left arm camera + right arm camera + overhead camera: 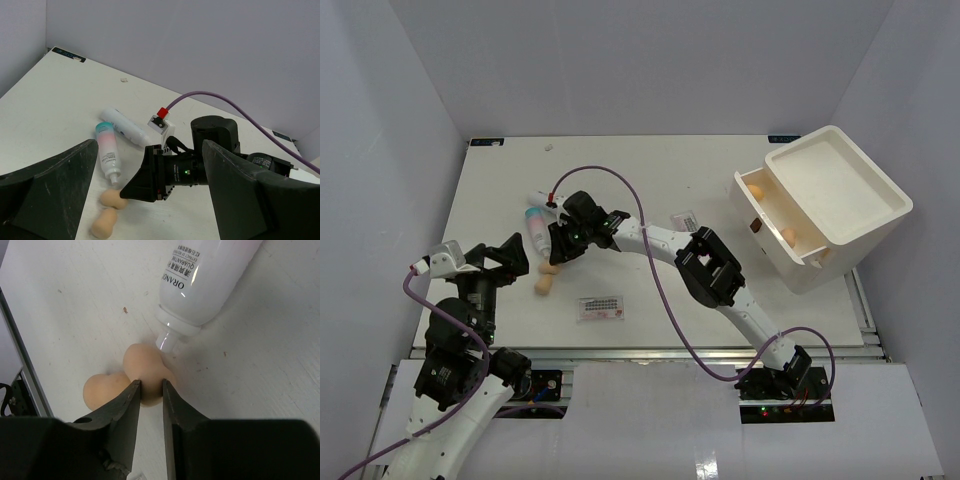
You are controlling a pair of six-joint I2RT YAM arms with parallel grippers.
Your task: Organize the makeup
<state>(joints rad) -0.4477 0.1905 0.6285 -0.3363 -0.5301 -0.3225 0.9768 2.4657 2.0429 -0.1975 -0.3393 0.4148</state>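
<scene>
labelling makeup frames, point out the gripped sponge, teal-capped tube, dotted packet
gripped sponge (145, 365), right wrist view, its rounded top
teal-capped tube (107, 155), left wrist view, mid body
dotted packet (601, 308), top external view, its centre

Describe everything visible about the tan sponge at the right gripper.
The tan sponge is matte and soft-looking, gourd-shaped: two rounded lobes joined at a narrower waist. It lies on its side on the white table. The right gripper pinches one lobe between both fingers. The nozzle of a tube lies right beside that lobe; contact cannot be told.
</scene>
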